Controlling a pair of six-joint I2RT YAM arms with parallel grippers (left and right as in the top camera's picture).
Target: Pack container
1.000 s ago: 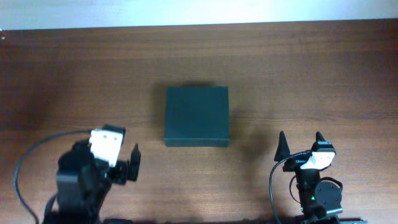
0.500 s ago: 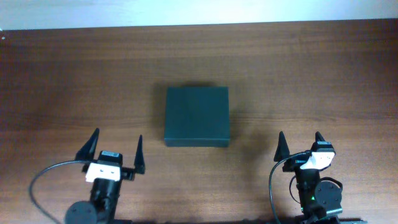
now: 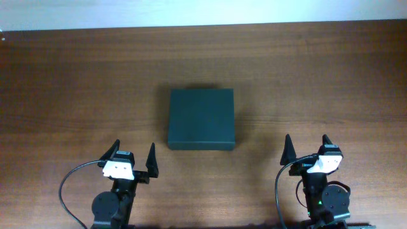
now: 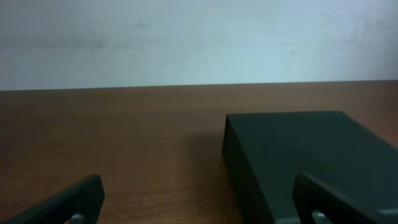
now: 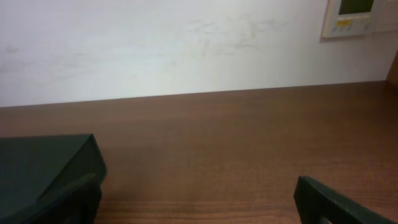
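Note:
The container [image 3: 201, 118] is a dark green, matte box lying closed in the middle of the wooden table. The left wrist view has it [image 4: 311, 155] ahead and to the right, and the right wrist view catches only its corner [image 5: 46, 168] at the far left. My left gripper [image 3: 133, 152] stands open near the front edge, to the left of the box and a little nearer than it, with nothing between its fingers. On the other side my right gripper [image 3: 308, 144] is open and empty too, off the box's front right corner.
The brown wooden table [image 3: 318, 70] runs back to a pale wall [image 4: 199, 37]. A white wall panel [image 5: 360, 15] hangs at the top right in the right wrist view. No other objects lie on the table.
My left arm has come down and shifted slightly to the right and turned its open fingers to point forward at the wall, left of the box. The right arm and the box have stayed still.

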